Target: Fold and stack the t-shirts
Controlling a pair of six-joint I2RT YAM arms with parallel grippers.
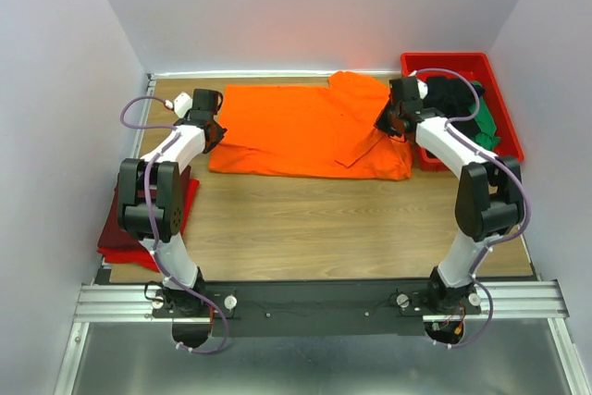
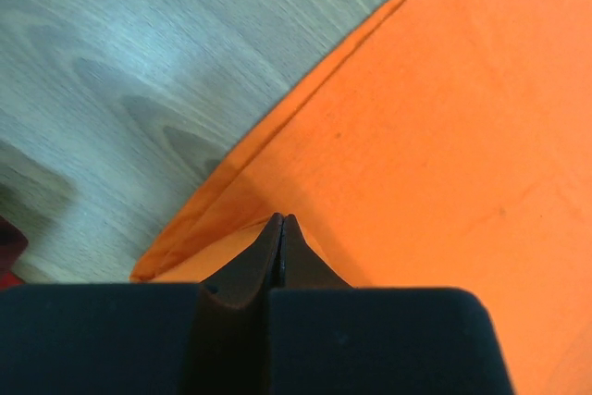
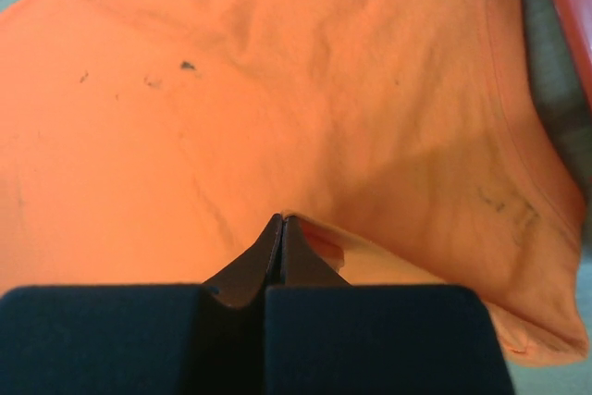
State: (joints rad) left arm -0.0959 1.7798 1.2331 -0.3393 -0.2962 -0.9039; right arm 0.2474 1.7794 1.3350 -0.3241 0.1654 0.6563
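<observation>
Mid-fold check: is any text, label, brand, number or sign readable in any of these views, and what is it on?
No readable text in any view.
orange t-shirt: plain, with no print or tag showing.
dark specks on it, right wrist view: stains or lint, not letters.
red tray: no label visible.

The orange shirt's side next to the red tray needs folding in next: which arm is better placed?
Right. The right end effector is shut on the orange t-shirt at that side; the left end effector pinches the opposite edge, probably too far across.
</observation>
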